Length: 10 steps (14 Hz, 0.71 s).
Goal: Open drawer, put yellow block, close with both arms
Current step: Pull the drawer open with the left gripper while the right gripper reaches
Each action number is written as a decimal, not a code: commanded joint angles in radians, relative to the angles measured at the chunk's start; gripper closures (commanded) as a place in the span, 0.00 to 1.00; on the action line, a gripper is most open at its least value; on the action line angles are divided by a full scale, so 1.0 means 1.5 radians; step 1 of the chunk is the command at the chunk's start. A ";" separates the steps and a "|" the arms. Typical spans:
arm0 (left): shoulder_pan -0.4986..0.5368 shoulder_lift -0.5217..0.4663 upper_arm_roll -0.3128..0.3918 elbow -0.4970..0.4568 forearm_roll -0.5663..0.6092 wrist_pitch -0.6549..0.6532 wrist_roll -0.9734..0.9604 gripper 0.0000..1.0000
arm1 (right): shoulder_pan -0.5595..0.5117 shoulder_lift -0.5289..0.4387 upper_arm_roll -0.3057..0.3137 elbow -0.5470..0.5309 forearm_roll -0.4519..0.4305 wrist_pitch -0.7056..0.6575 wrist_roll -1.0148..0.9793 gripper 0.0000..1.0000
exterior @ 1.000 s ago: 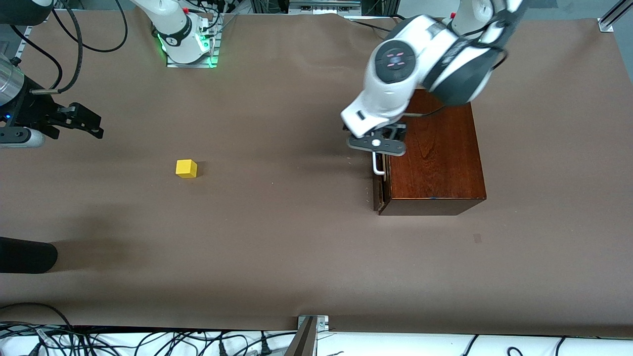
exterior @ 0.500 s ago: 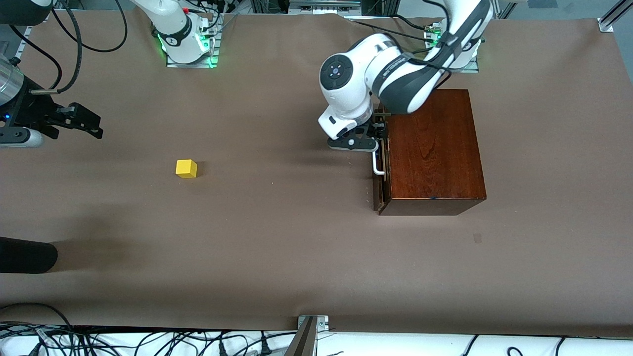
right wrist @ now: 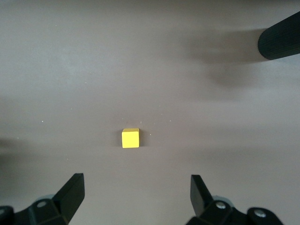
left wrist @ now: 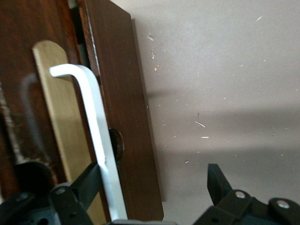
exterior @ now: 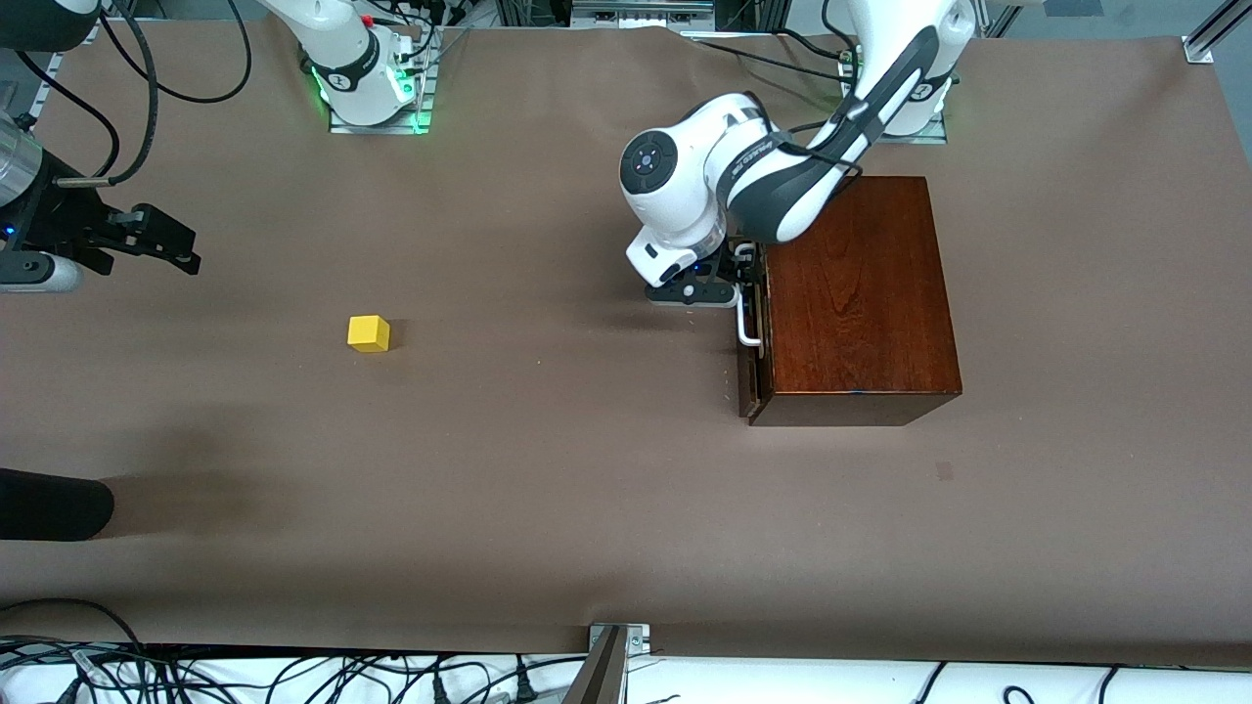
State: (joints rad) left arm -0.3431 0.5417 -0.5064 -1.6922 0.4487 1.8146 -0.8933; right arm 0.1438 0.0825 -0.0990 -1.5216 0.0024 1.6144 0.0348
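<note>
The mahogany box [exterior: 861,293] stands toward the left arm's end of the table. Its drawer front [exterior: 749,376] carries a white bar handle [exterior: 748,330] and faces the right arm's end. A narrow gap shows between front and box. My left gripper [exterior: 741,276] is open at the handle. In the left wrist view the left gripper [left wrist: 152,180] has one finger on each side of the handle [left wrist: 93,122], without closing on it. The yellow block [exterior: 369,333] lies on the table toward the right arm's end. My right gripper [exterior: 161,240] hangs open and empty above the table, the block [right wrist: 130,138] ahead of the right gripper [right wrist: 136,185].
A black cylinder [exterior: 49,504] reaches in at the table's edge at the right arm's end, nearer to the front camera than the block; it also shows in the right wrist view [right wrist: 281,40]. Cables and a metal bracket [exterior: 616,640] line the near edge.
My left arm has swung down and folded in, bringing its gripper from over the box's corner to the handle. The right arm, block and drawer have hardly moved.
</note>
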 commanded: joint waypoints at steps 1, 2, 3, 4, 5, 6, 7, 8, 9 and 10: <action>-0.005 0.005 -0.002 -0.006 0.021 0.027 -0.019 0.00 | -0.005 0.000 -0.003 0.005 0.011 -0.004 -0.007 0.00; -0.004 0.010 -0.002 -0.006 0.021 0.033 -0.023 0.00 | -0.006 0.000 -0.005 0.005 0.011 -0.004 -0.007 0.00; -0.005 0.013 -0.002 -0.005 0.021 0.039 -0.038 0.00 | -0.006 0.000 -0.005 0.005 0.011 -0.004 -0.007 0.00; -0.005 0.013 -0.002 -0.006 0.021 0.055 -0.050 0.00 | -0.006 0.000 -0.005 0.005 0.011 -0.004 -0.007 0.00; -0.009 0.019 -0.003 -0.005 0.020 0.069 -0.054 0.00 | -0.006 0.001 -0.006 0.005 0.010 -0.003 -0.007 0.00; -0.015 0.024 -0.003 0.000 0.019 0.086 -0.054 0.00 | -0.007 0.001 -0.005 0.007 0.009 -0.001 -0.007 0.00; -0.015 0.027 -0.003 0.003 0.014 0.099 -0.054 0.00 | -0.007 0.001 -0.005 0.009 0.008 -0.001 -0.008 0.00; -0.018 0.035 -0.004 0.006 0.015 0.111 -0.054 0.00 | -0.006 0.001 -0.004 0.011 0.004 -0.002 -0.008 0.00; -0.028 0.040 -0.004 0.013 0.014 0.127 -0.054 0.00 | -0.005 0.001 -0.004 0.009 -0.002 -0.003 -0.007 0.00; -0.034 0.047 -0.004 0.021 0.011 0.140 -0.054 0.00 | -0.005 0.002 -0.004 0.009 -0.003 0.000 -0.006 0.00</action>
State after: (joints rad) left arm -0.3613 0.5695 -0.5062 -1.6993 0.4542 1.9656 -0.9547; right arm 0.1437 0.0830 -0.1082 -1.5215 0.0020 1.6165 0.0348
